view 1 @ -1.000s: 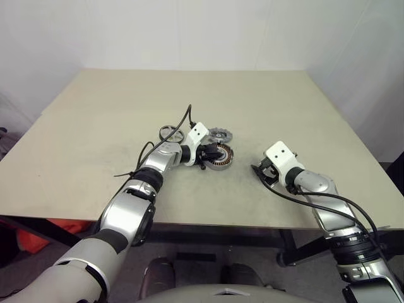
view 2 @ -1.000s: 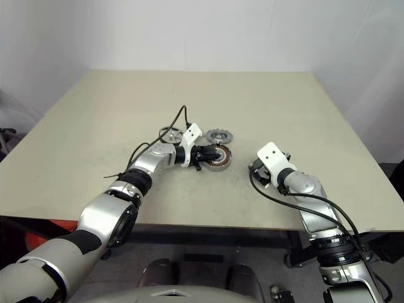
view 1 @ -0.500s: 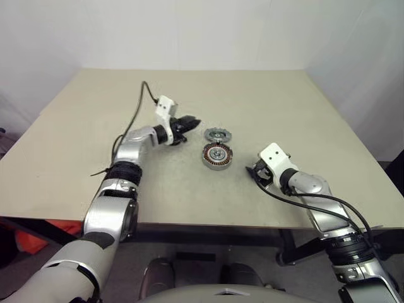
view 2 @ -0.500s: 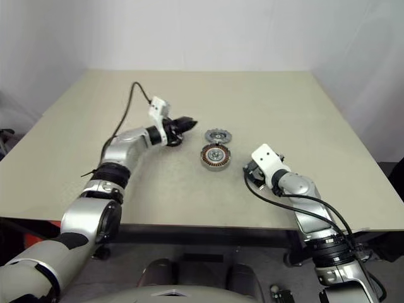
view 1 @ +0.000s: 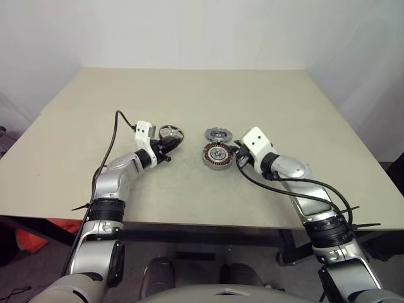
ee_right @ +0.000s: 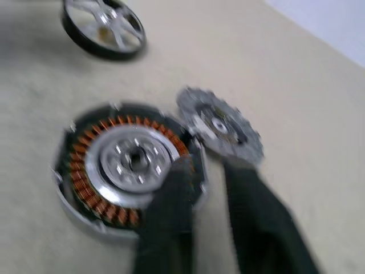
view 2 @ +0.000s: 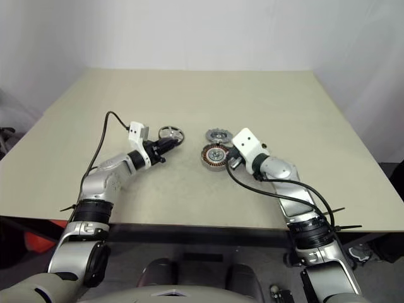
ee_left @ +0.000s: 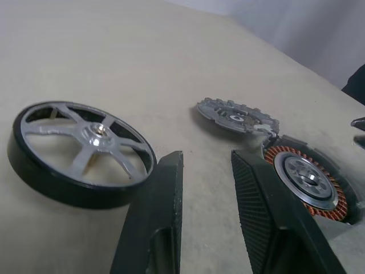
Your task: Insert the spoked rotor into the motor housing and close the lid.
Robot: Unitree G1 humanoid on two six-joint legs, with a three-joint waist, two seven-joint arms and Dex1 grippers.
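Black right end effector over motor housing

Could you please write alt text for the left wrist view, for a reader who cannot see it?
The left gripper, fingers slightly apart and holding nothing, points across a beige table. The black-rimmed rotor lies flat just beside one finger. Beyond lie the grey lid and the housing with its copper windings, side by side, the lid seeming to lean on the housing's rim.
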